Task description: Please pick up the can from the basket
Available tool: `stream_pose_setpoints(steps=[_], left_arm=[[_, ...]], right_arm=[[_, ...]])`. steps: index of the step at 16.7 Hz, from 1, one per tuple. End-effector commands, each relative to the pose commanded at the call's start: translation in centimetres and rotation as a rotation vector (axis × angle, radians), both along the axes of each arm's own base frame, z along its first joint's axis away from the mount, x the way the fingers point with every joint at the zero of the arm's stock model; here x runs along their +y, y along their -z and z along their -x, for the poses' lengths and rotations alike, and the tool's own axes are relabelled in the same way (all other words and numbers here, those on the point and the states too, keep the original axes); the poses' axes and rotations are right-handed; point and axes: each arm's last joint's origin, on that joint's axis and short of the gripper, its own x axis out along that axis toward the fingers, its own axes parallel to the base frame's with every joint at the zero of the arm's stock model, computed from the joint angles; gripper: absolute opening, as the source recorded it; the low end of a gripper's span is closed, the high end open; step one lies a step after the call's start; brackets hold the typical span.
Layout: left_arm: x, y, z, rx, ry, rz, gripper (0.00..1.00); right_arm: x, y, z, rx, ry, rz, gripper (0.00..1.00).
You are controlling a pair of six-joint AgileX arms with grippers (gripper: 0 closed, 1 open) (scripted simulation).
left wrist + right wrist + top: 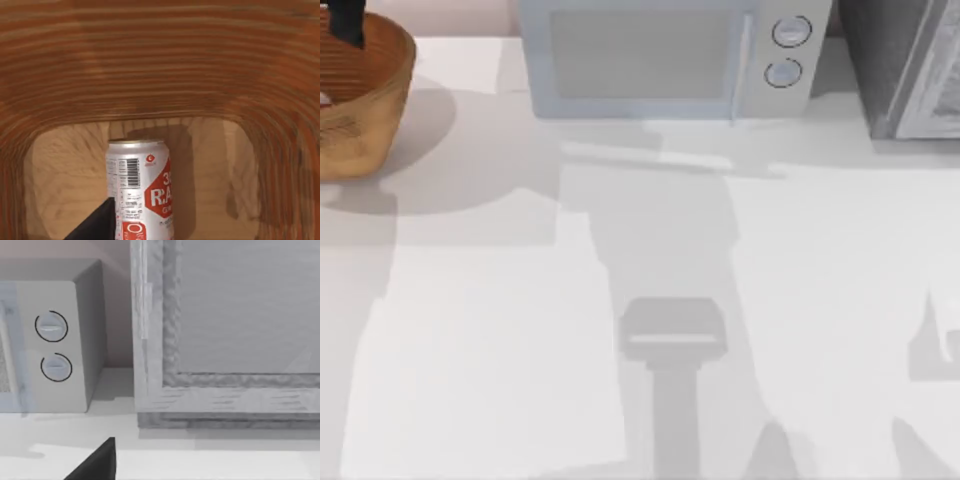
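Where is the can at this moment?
The can lies on its side inside the basket at the table's far left corner, seen close in the left wrist view, beside a dark fingertip.

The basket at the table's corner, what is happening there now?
The left arm's gripper reaches down into the round, orange-brown wooden basket at the table's far left. Inside lies the small white and red can, on its side on the basket's floor, with one dark gripper finger beside it. The can is not lifted yet. The right arm is parked near the white microwave.

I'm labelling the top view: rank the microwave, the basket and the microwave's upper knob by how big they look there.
1. Microwave
2. Basket, cut by the frame edge, so its full extent is unsure
3. Upper knob
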Motion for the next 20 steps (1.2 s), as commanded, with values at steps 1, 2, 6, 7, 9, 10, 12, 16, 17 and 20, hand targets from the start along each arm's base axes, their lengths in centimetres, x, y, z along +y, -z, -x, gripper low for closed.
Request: stream_pose_setpoints(steps=[1,2,6,7,9,10,12,16,17,20], left_arm=[[0.5,0.5,-0.4,0.016,0.000,-0.002,1.00],[1.1,1.2,-0.7,0.035,-0.002,-0.003,1.00],[3.0,4.5,-1.1,0.145,-0.016,0.014,1.00],[3.4,5.1,-1.1,0.167,-0.022,0.021,1.00],[3.9,5.9,-1.1,0.194,-0.031,0.030,1.00],[3.9,5.9,-1.1,0.195,-0.031,0.030,1.00],[3.9,5.9,-1.1,0.195,-0.031,0.030,1.00],[3.7,6.3,-1.3,0.193,-0.030,0.030,1.00],[3.7,6.8,-1.4,0.192,-0.032,0.030,1.00],[3.4,9.5,-2.0,0.196,-0.031,0.030,1.00]], right_arm=[[0.0,0.0,0.0,0.000,0.000,0.000,1.00],[0.0,0.0,0.0,0.000,0.000,0.000,1.00],[0.0,0.0,0.0,0.000,0.000,0.000,1.00],[0.0,0.0,0.0,0.000,0.000,0.000,1.00],[0.0,0.0,0.0,0.000,0.000,0.000,1.00],[0.0,0.0,0.0,0.000,0.000,0.000,1.00],[0.0,0.0,0.0,0.000,0.000,0.000,1.00],[0.0,0.0,0.0,0.000,0.000,0.000,1.00],[0.0,0.0,0.0,0.000,0.000,0.000,1.00],[0.0,0.0,0.0,0.000,0.000,0.000,1.00]])
